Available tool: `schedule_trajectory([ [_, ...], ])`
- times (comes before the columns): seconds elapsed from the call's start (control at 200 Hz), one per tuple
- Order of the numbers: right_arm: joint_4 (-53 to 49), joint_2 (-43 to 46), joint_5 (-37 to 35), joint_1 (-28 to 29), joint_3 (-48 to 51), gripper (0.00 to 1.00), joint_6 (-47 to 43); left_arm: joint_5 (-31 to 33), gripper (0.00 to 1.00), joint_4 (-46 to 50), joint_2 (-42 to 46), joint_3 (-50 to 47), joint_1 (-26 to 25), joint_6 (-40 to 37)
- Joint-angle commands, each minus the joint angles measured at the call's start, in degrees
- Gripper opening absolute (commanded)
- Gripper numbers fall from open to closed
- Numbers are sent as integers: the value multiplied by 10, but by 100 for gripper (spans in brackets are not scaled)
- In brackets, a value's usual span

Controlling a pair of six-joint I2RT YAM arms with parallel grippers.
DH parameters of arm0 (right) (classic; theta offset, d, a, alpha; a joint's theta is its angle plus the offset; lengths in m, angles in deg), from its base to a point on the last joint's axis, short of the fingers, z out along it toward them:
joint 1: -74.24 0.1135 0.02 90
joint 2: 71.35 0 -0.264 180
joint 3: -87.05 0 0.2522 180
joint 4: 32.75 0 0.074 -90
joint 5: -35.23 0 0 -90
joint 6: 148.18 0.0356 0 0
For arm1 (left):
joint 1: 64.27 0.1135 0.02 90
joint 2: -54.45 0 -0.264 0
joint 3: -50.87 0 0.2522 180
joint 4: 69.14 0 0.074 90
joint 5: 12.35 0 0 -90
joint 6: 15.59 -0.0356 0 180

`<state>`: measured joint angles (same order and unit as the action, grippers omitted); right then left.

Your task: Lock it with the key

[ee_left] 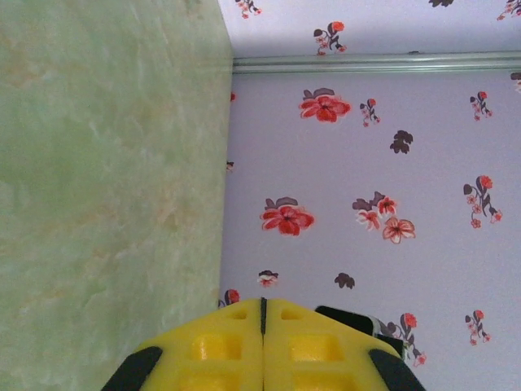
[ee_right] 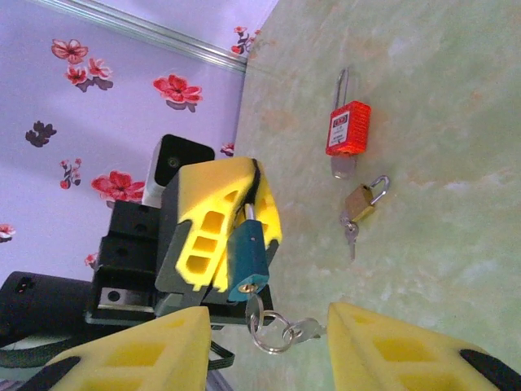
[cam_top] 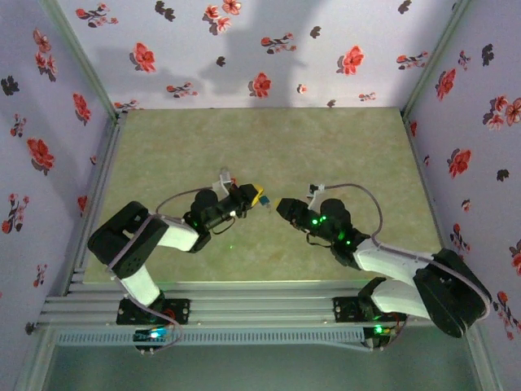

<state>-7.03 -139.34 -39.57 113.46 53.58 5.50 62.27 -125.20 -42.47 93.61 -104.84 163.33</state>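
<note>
Key (ee_right: 307, 328) and its ring (ee_right: 269, 332) hang just under the brass keyway end of the teal padlock (ee_right: 248, 261), and that is where the right gripper (ee_right: 269, 311) points. Its yellow fingers (ee_right: 163, 350) stand apart on either side of the ring, touching neither ring nor key, so nothing is held in it. Whether a second key blade sits in the keyway above the ring is too small to tell.

The left gripper (ee_left: 262, 314) is closed, fingertips meeting along a thin seam. It carries the teal padlock in the air above the green table (ee_right: 440, 269), seemingly clamped by the shackle, body hanging down toward the right arm. In the top view the two grippers nearly meet nose to nose at mid-table.

The step in hand looks like taking the key. To do it well:
- pinch the flat bow of the key, not the loose ring, which would swing
- close squarely, so the blade lines up with the keyway
- the left arm should hold the lock steady while the right turns, since a shackle grip lets the body twist

Further off on the table lie a red padlock (ee_right: 348, 130) and a brass padlock (ee_right: 361, 202) with its own key, well clear of both grippers and best left alone
</note>
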Motion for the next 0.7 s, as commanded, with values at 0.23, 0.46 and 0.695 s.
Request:
schedule_trajectory([
  [0.23,55,-38,3,0,-8,37,6,6,0,-32,-18,12,-7,10],
  [0.46,94,-69,17,0,-7,35,20,7,0,-36,-26,19,-7,14],
  [0.695,106,-73,15,2,-5,34,19,6,0,-37,-28,17,-7,15],
])
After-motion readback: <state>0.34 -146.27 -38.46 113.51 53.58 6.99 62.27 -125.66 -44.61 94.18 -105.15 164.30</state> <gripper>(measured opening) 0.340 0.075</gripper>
